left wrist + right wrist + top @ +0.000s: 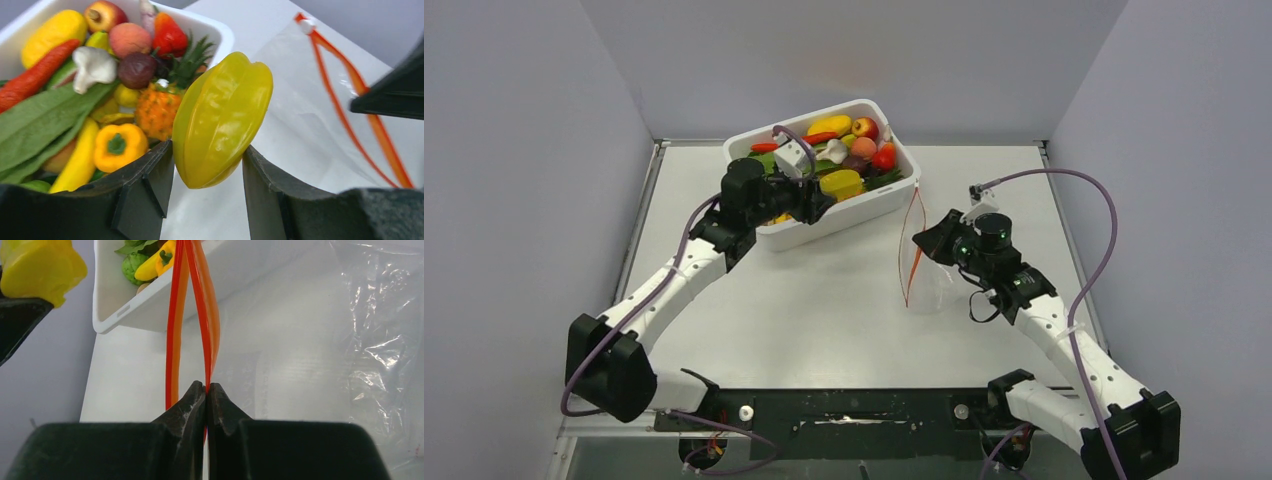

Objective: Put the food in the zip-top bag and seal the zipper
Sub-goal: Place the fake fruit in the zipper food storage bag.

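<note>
The yellow star fruit is hanging in the left tool, whose fingers are squeezing its lower half from both sides. Its long axis is tilting: the bottom tip is pointing down between the fingers and the top end is leaning up and away from the tool, with its ridges running lengthwise. From above, it is hovering over the near right part of the white tub.

The zip-top bag is standing on edge on the right half of the surface, just beside the tub's right end. The zipper is running roughly from the far side to the near side, and its two red-orange strips are bowing apart, so the mouth is gaping a little. The right tool, fingers pressed together, is pinching one strip about midway along its length while the other strip is passing just to the left of the tips.

The rest of the food is lying heaped in the tub at the far edge's middle: a long green leaf, a white garlic bulb, a yellow pepper.
</note>
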Controlling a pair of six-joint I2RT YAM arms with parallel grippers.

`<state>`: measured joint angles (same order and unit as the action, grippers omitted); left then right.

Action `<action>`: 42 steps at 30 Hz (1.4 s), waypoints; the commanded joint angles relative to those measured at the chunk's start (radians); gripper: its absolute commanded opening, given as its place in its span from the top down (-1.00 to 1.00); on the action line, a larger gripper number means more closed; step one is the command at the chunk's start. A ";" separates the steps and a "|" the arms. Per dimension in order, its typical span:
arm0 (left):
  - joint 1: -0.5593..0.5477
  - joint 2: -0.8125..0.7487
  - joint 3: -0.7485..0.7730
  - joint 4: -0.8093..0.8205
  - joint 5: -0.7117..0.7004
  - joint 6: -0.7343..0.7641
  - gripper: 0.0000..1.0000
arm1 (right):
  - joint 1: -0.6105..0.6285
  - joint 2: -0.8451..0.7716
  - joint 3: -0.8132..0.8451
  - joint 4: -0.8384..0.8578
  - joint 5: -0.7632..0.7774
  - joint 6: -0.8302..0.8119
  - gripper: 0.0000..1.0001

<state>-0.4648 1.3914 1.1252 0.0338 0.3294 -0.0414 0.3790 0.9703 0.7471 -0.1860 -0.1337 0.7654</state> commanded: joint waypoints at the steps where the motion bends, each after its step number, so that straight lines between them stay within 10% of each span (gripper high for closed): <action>1: -0.043 -0.104 -0.051 -0.015 0.123 -0.128 0.71 | -0.006 0.024 0.013 0.113 -0.045 0.019 1.00; 21: -0.149 -0.135 -0.373 0.741 0.393 -0.775 0.72 | 0.042 0.076 0.072 0.120 -0.099 0.003 1.00; 32: -0.180 -0.030 -0.367 0.679 0.350 -0.750 0.76 | 0.109 0.070 0.115 0.066 -0.050 -0.028 1.00; 42: -0.222 -0.062 -0.285 0.266 0.103 -0.514 0.80 | 0.114 0.034 0.135 0.039 -0.038 -0.035 1.00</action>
<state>-0.6605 1.3636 0.7708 0.4629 0.5632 -0.6746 0.4835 1.0489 0.8181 -0.1905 -0.1677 0.7376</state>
